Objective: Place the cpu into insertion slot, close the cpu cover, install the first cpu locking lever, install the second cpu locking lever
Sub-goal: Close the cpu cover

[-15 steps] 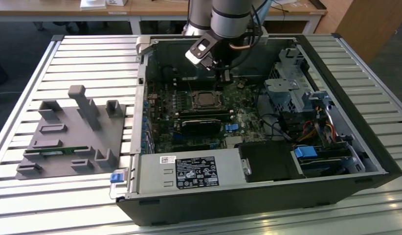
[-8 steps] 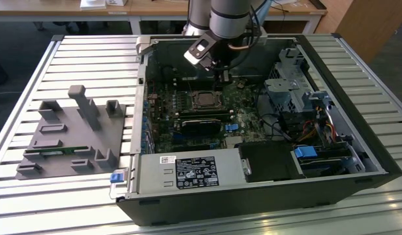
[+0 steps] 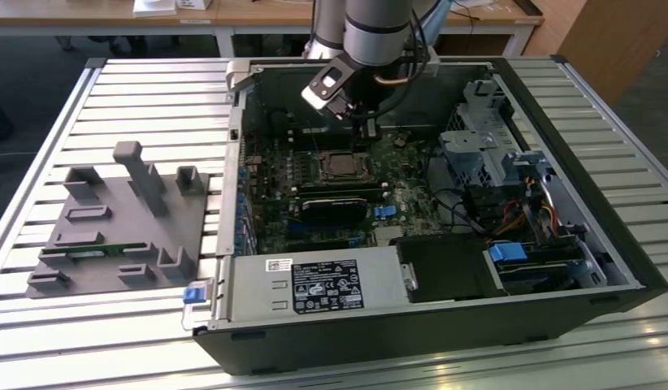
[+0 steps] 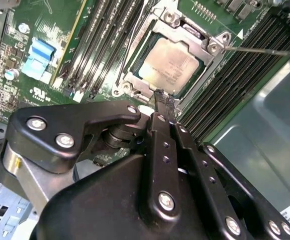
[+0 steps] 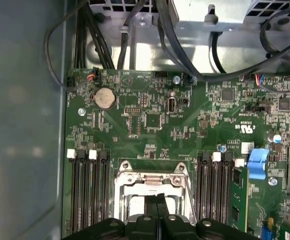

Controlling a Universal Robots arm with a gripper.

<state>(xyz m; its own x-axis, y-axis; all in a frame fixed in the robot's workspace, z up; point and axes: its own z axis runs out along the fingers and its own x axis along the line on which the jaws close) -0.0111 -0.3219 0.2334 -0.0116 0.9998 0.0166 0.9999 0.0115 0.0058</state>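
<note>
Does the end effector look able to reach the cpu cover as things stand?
Likely yes. The shut end effector hangs just off the edge of the cpu cover, which lies flat around the cpu. Nothing stands between them in the second wrist view.

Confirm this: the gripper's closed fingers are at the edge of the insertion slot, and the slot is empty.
One thing is wrong: the insertion slot is not empty. The second wrist view shows the cpu seated in it, framed by the cpu cover. The gripper, fingers closed, is at the slot's edge as stated.
</note>
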